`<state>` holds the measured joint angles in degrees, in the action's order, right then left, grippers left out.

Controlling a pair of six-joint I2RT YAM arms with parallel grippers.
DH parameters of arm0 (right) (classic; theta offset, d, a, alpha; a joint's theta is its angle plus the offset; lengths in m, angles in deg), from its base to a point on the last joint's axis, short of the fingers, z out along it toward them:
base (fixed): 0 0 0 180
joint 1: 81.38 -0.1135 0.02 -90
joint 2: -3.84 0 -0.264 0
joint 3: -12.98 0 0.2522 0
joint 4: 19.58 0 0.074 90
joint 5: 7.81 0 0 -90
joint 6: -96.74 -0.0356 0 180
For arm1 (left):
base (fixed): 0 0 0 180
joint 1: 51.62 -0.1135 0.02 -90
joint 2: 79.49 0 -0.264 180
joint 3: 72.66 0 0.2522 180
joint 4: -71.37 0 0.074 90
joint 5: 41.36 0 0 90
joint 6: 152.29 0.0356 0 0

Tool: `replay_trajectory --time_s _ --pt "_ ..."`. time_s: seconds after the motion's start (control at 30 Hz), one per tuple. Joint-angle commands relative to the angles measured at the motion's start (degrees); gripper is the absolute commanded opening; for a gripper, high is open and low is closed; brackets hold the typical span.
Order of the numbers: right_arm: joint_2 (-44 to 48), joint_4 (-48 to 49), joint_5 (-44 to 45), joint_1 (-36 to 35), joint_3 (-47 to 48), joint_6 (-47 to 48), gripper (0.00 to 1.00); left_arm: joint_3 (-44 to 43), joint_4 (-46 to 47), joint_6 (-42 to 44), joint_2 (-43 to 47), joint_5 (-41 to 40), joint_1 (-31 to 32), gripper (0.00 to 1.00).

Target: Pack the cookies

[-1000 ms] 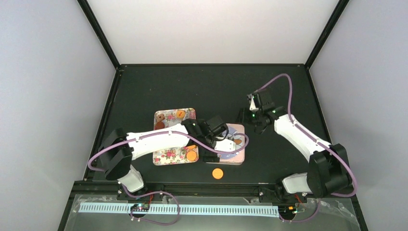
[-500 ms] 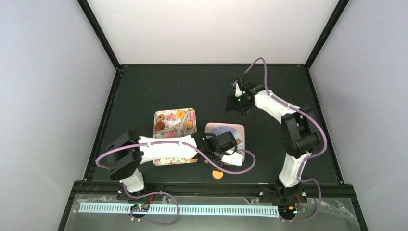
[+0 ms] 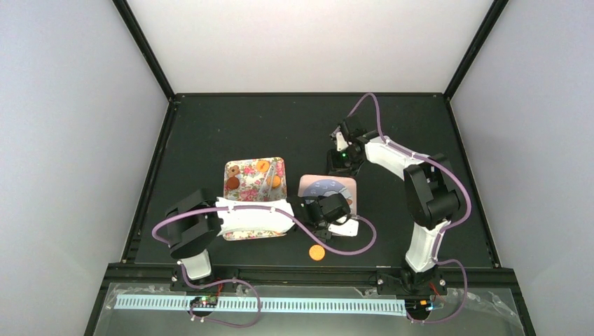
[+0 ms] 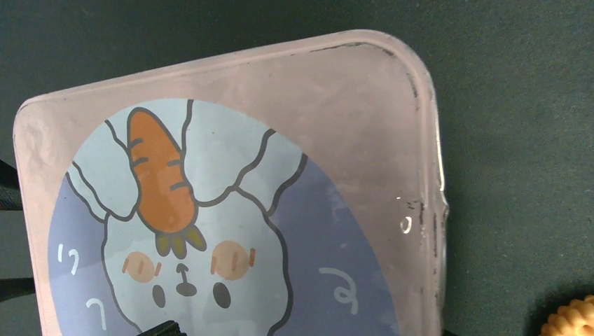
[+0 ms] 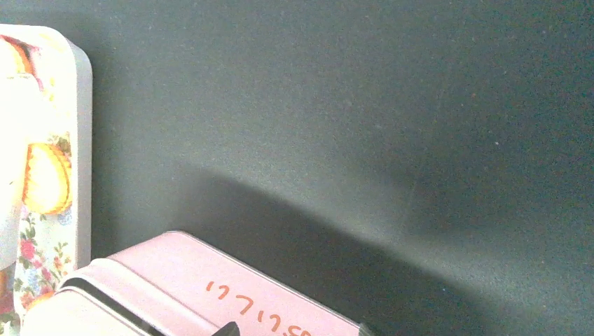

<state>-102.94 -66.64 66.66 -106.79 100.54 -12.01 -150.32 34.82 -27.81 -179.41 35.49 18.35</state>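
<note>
Several orange and brown cookies (image 3: 263, 166) lie in the flower-patterned tray (image 3: 242, 227). One orange cookie (image 3: 316, 253) lies loose on the black table near the front edge; it also shows in the left wrist view (image 4: 571, 318). A pink tin with a rabbit lid (image 3: 326, 189) stands right of the tray and fills the left wrist view (image 4: 224, 203). My left gripper (image 3: 335, 214) hovers over the tin's near edge. My right gripper (image 3: 341, 159) is at the tin's far edge. Only a dark fingertip (image 5: 228, 329) shows in the right wrist view; my left gripper is wide open and my right about half open.
The tin's pink side (image 5: 280, 311) with orange writing faces the right wrist camera, with the tray's rim (image 5: 80, 140) and one cookie (image 5: 45, 178) to its left. Metal tongs (image 3: 267, 183) lie in the tray. Black frame rails border the table.
My right arm moved left, lowering its gripper at the tin's far edge. My left gripper came down over the tin's near edge.
</note>
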Motion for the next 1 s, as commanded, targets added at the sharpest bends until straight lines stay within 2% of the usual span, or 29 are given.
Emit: replay_trajectory --time_s 0.0,0.2,0.4,0.53,0.73,0.87,0.97 --pt "0.70 0.58 -2.59 -0.10 -0.76 1.32 0.44 -1.86 1.16 0.61 -0.21 -1.90 -1.88 0.89" --pt "0.07 -0.44 -4.29 -0.16 -0.57 2.43 0.36 -3.36 -1.10 0.74 0.87 0.47 -2.58 0.89" --pt "0.16 -2.70 -5.68 -0.21 -1.32 4.35 0.35 -4.41 -1.27 0.18 0.78 1.06 -5.19 0.89" --pt "0.14 -2.95 -2.24 -0.12 0.33 2.80 0.50 -4.63 -1.33 -0.34 -0.09 1.78 -5.73 0.89" --pt "5.29 -2.84 8.03 1.41 7.58 -1.08 0.77 -4.95 -1.95 -2.63 -1.18 3.57 -5.73 0.89" --pt "8.21 -3.61 10.42 2.35 8.40 -1.15 0.80 -4.95 -1.77 -2.90 -1.42 3.93 -5.73 0.89" --pt "10.68 -2.21 8.99 2.63 4.48 -1.33 0.77 -5.75 -3.08 -3.62 -1.49 5.18 -5.73 0.89"
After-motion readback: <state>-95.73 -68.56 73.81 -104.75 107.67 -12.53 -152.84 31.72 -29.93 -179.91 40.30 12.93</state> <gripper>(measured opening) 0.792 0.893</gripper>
